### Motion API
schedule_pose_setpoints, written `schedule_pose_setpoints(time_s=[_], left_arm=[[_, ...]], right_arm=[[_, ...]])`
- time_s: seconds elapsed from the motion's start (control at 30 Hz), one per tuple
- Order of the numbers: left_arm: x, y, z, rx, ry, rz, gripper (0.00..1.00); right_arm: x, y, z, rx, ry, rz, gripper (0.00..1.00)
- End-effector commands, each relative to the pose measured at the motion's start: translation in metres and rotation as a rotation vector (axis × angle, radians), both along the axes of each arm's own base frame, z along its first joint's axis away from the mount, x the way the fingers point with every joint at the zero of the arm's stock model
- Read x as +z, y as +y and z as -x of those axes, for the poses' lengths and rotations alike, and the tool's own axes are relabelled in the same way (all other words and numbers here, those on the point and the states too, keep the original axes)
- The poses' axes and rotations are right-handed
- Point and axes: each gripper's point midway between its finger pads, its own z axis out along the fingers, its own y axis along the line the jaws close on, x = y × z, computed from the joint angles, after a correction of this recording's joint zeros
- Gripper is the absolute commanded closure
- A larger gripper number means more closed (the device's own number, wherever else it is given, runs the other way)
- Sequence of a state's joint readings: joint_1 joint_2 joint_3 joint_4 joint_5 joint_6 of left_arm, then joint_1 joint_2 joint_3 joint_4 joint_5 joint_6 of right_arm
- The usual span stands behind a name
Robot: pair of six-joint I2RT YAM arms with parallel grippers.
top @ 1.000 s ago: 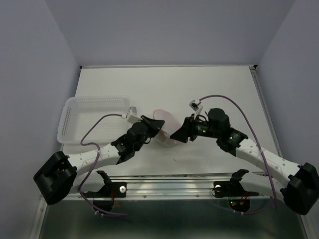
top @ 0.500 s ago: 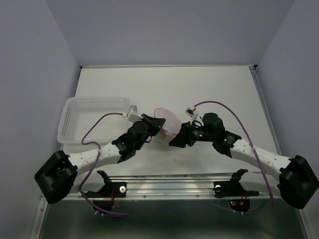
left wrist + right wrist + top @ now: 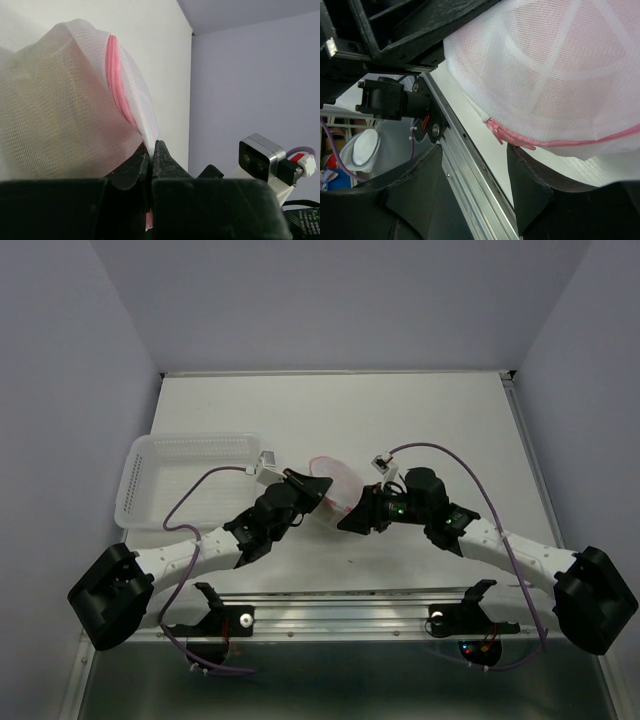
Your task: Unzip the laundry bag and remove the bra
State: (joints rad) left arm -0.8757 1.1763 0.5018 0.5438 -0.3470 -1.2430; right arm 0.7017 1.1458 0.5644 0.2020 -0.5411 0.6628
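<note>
The laundry bag (image 3: 337, 480), a white mesh dome with pink zipper trim, hangs tilted between my two grippers. My left gripper (image 3: 318, 490) is shut on its mesh edge. In the left wrist view the jaws (image 3: 151, 150) pinch the white rim just below the pink zipper (image 3: 116, 82). My right gripper (image 3: 349, 519) stands open under the bag's lower edge. In the right wrist view the loose pink zipper end (image 3: 506, 136) lies just above its right finger (image 3: 525, 175), not between the jaws. The bra is hidden; only a cream tint shows through the mesh (image 3: 55, 105).
A white plastic basket (image 3: 190, 444) sits at the table's left. A metal rail (image 3: 350, 598) runs along the near table edge, seen close below my right gripper (image 3: 465, 165). Purple cables loop over both arms.
My right arm has lowered its open gripper under the bag's near edge. The left gripper has barely moved, still holding the bag.
</note>
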Motion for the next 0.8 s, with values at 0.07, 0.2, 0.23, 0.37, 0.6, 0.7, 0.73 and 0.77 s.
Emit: schedule_pose_setpoints(time_s=[0.07, 0.2, 0.23, 0.37, 0.6, 0.7, 0.73, 0.77], left_arm=[[0.045, -0.001, -0.003, 0.012, -0.085, 0.103, 1.0], [0.046, -0.003, -0.001, 0.003, -0.086, 0.105, 1.0], [0.045, -0.003, -0.001, 0.003, -0.084, 0.103, 1.0], [0.042, -0.003, -0.001, 0.004, -0.078, 0.101, 1.0], [0.037, -0.004, -0.001, -0.001, -0.068, 0.098, 1.0], [0.037, -0.003, 0.0, 0.0, -0.07, 0.097, 1.0], [0.036, -0.002, 0.0, 0.002, -0.069, 0.092, 1.0], [0.037, -0.001, 0.0, 0.002, -0.072, 0.095, 1.0]], right_arm=[[0.012, 0.008, -0.012, -0.024, -0.064, -0.043, 0.4], [0.01, 0.008, -0.014, -0.034, -0.069, -0.043, 0.4], [0.011, 0.008, -0.014, -0.035, -0.07, -0.047, 0.4], [0.016, 0.01, -0.015, -0.032, -0.083, -0.061, 0.47], [0.021, 0.012, -0.019, -0.037, -0.092, -0.07, 0.61], [0.02, 0.01, -0.021, -0.052, -0.101, -0.064, 0.74], [0.02, 0.009, -0.021, -0.057, -0.105, -0.063, 0.77], [0.018, 0.008, -0.021, -0.064, -0.105, -0.058, 0.85]])
